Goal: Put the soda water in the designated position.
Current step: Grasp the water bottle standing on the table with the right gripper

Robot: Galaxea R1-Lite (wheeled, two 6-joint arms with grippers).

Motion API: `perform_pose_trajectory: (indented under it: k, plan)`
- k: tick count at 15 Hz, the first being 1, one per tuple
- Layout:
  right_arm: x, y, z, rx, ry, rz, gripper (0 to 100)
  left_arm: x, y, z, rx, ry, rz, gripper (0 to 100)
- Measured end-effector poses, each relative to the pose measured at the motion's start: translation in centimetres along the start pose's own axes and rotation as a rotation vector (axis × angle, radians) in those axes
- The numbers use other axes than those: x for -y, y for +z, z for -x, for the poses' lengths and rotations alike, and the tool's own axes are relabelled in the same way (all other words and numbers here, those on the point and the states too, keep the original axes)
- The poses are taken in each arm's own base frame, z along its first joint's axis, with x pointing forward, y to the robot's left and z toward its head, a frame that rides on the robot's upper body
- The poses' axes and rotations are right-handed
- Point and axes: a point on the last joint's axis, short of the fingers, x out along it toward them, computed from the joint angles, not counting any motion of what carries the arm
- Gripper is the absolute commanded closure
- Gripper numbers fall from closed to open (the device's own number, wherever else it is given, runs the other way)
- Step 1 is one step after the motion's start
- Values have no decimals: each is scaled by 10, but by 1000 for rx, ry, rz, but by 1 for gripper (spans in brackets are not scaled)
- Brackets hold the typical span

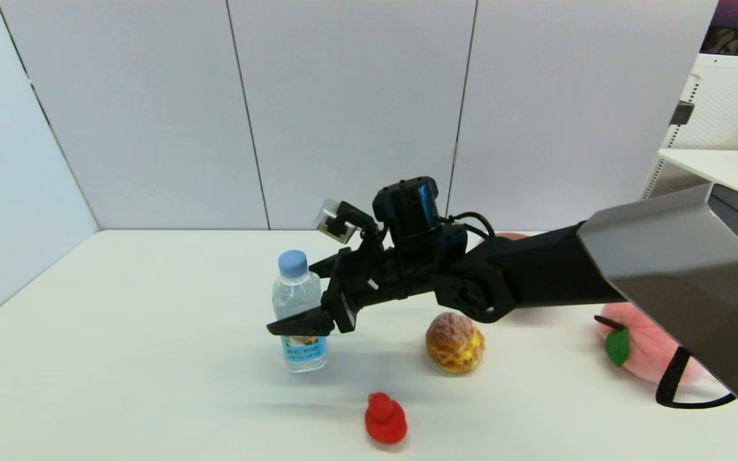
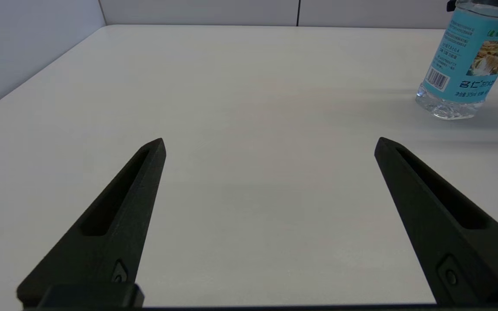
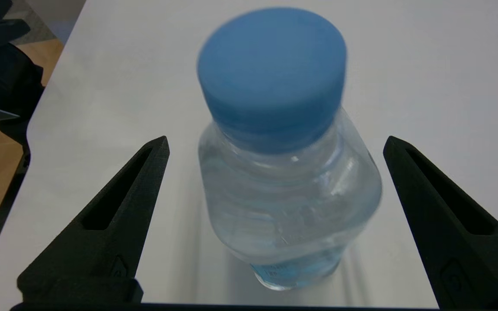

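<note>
The soda water, a small clear bottle with a light-blue cap and blue label, stands upright on the white table, left of centre. My right gripper is open, one finger on each side of the bottle's shoulder, with gaps showing on both sides. In the left wrist view the bottle stands off to one side, and my left gripper is open over bare tabletop with nothing between its fingers. Nothing on the table marks the designated position.
A golden pastry toy sits just right of the bottle. A red toy duck stands nearer the front, and a pink peach plush lies at the right under my right arm. Grey partition walls close the back and left.
</note>
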Motion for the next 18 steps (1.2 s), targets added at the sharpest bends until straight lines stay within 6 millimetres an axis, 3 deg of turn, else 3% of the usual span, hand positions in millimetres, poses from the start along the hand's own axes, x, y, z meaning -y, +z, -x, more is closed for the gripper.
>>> perform_pose_trajectory:
  k: [18]
  plan:
    - [7, -12, -17, -9, 2, -4, 0, 0, 0, 0, 0, 0, 0, 0]
